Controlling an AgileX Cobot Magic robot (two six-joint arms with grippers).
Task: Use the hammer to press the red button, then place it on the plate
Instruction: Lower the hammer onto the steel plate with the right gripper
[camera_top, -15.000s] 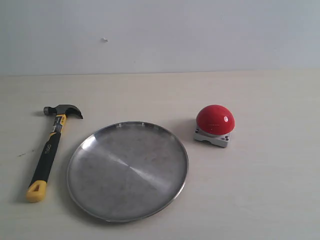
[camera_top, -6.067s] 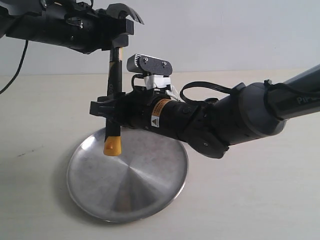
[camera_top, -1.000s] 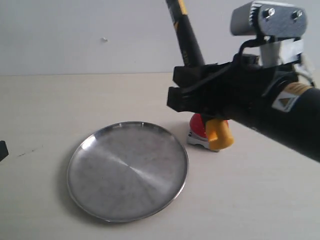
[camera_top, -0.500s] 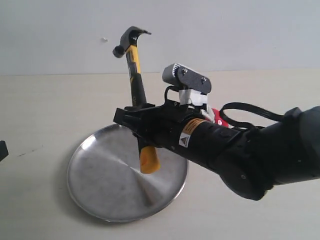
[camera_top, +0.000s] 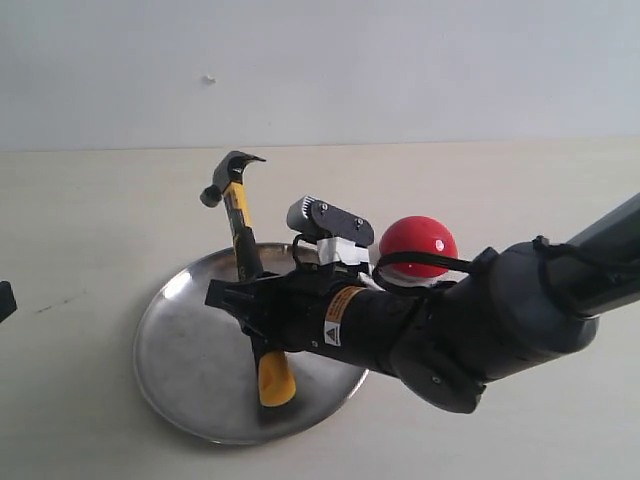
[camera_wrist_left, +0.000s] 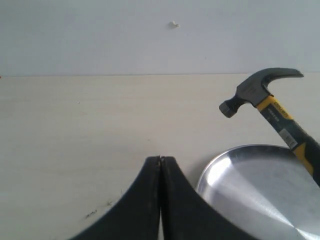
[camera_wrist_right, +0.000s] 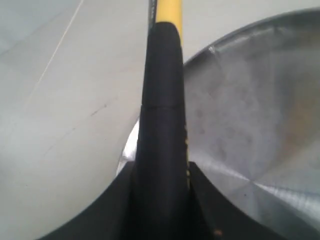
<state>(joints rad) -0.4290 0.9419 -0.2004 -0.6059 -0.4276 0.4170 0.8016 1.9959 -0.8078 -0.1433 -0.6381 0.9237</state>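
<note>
The right tool (camera_top: 250, 305), clamped on the hammer (camera_top: 240, 235), has sunk lower than a moment ago — yellow butt just over the plate (camera_top: 180, 350), contact unclear. The arm hides the red button (camera_top: 417, 243) base; left tool (camera_wrist_left: 160, 162) pinched closed, empty.

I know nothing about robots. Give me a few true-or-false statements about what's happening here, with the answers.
1. The right pincer grips the yellow-and-black claw hammer by its handle. True.
2. The hammer lies flat on the round silver metal plate. False: it is held tilted over the plate, head up.
3. The left pincer is wide open. False: its jaws are shut, with nothing between them.
4. The glossy red dome button stands beside the plate, not on it. True.
</note>
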